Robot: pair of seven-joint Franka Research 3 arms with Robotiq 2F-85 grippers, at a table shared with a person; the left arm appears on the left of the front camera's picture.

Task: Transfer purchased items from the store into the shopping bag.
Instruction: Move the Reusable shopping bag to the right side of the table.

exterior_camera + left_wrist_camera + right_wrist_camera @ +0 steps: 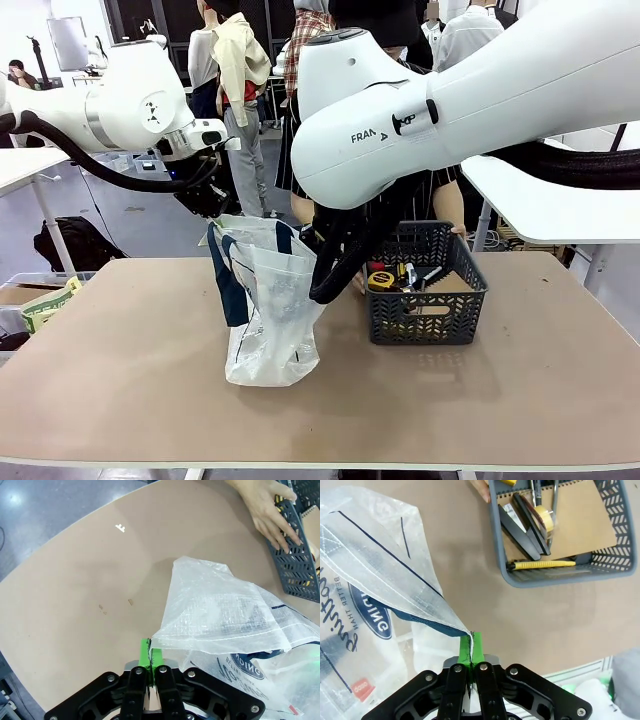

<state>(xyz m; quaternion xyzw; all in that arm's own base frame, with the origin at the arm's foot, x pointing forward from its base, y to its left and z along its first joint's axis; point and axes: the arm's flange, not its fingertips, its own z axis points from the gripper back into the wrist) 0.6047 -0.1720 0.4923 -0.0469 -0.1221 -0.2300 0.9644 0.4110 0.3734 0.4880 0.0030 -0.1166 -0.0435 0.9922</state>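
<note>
The shopping bag [268, 310], translucent white with navy trim, stands on the table left of the dark lattice store basket [425, 318]. My left gripper [214, 208] is shut on the bag's left rim. The left wrist view shows its green pads [145, 656] pinching the bag's edge [220, 615]. My right gripper [471, 648] is shut on the bag's opposite rim [385, 560], so the mouth is held apart. Inside the basket [555, 576] lie a tan notebook [582, 530], a tape roll [543, 517], black tools [520, 527] and a yellow-handled tool [545, 564]. A yellow-and-black tape measure [381, 281] sits at its left end.
A person stands behind the basket with one hand [270, 510] resting on its rim [295, 565]. My large right arm [450, 110] crosses the front view above the basket. Bare tabletop [120, 350] lies left of and in front of the bag. Another table [560, 200] stands at right.
</note>
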